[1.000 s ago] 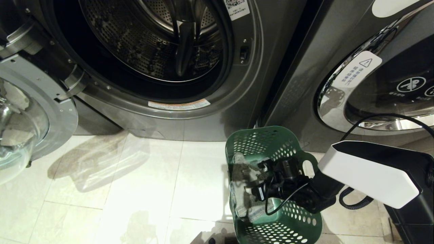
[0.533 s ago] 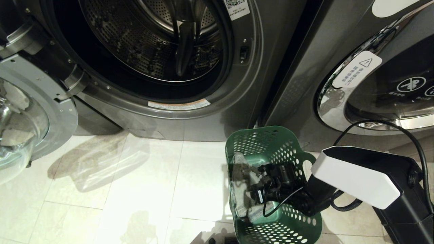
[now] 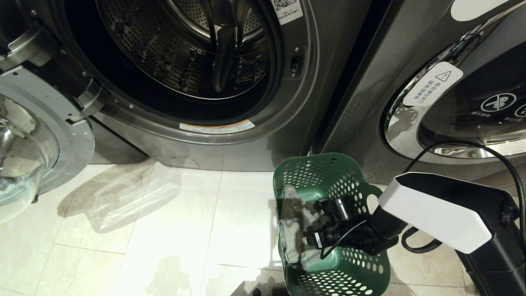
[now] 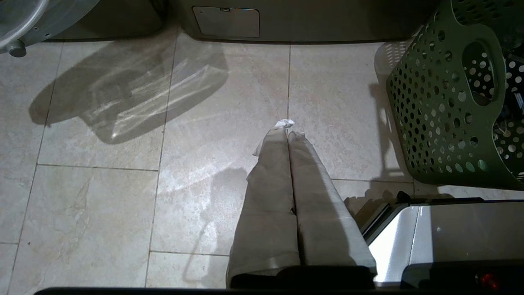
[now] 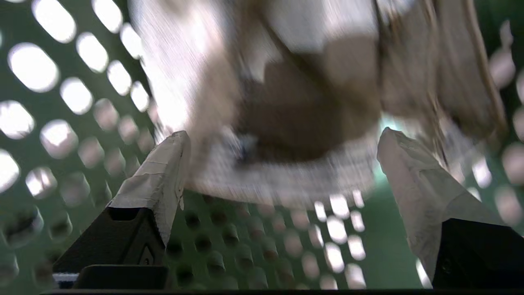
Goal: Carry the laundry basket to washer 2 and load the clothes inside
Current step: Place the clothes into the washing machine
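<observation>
The dark green perforated laundry basket (image 3: pixel 328 172) stands on the floor tiles in front of the gap between two washers. The grey-green clothes (image 3: pixel 292 230) lie crumpled inside it. My right gripper (image 3: pixel 313 224) reaches down into the basket and is open. In the right wrist view its taped fingertips (image 5: pixel 172 164) stand wide apart, with the clothes (image 5: pixel 294 102) just ahead of them and the basket wall (image 5: pixel 61 123) behind. The washer (image 3: pixel 287 135) right ahead has its drum open; no numeral shows. My left gripper (image 4: pixel 288 127) hangs shut over bare floor, left of the basket (image 4: pixel 434 123).
The open washer's glass door (image 3: pixel 37 135) swings out at the far left. A second washer (image 3: pixel 452 102) with its door shut stands on the right, behind my right arm. A black cable (image 3: pixel 505 164) loops above the forearm. Pale floor tiles (image 3: pixel 164 230) lie left of the basket.
My right gripper has opened wider and its wrist has tipped further down toward the clothes in the basket. The basket, clothes and left arm have not moved.
</observation>
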Motion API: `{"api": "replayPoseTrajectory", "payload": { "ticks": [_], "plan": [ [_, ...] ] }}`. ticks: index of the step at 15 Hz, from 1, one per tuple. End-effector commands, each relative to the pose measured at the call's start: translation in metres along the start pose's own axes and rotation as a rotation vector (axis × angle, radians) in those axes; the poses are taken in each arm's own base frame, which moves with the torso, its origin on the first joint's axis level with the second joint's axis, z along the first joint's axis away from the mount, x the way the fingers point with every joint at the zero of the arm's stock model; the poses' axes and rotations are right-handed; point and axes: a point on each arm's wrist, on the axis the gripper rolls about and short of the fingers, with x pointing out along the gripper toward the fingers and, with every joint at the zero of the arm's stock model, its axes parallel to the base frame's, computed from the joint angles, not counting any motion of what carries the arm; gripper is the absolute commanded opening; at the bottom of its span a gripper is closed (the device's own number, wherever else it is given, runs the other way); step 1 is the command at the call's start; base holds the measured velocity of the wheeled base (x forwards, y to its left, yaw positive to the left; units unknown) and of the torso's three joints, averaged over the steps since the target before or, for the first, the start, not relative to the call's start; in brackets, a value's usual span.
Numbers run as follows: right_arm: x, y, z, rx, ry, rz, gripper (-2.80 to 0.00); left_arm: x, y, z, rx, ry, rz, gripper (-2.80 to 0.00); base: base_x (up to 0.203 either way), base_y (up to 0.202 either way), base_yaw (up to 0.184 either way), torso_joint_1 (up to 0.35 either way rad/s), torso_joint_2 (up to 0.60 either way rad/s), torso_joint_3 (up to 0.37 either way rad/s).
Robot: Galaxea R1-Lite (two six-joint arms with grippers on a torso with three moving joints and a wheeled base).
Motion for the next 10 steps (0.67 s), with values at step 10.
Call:
{"api": "replayPoseTrajectory", "payload": {
  "ticks": [10],
  "plan": [
    [-0.011, -0.006, -0.01, -0.033, 0.11, -0.021, 0.0, 0.0, 0.0, 0.0, 0.001, 0.001, 0.0, -2.8, 0.0, 0.0, 0.0, 0.0, 0.0, 0.0]
  ]
}}
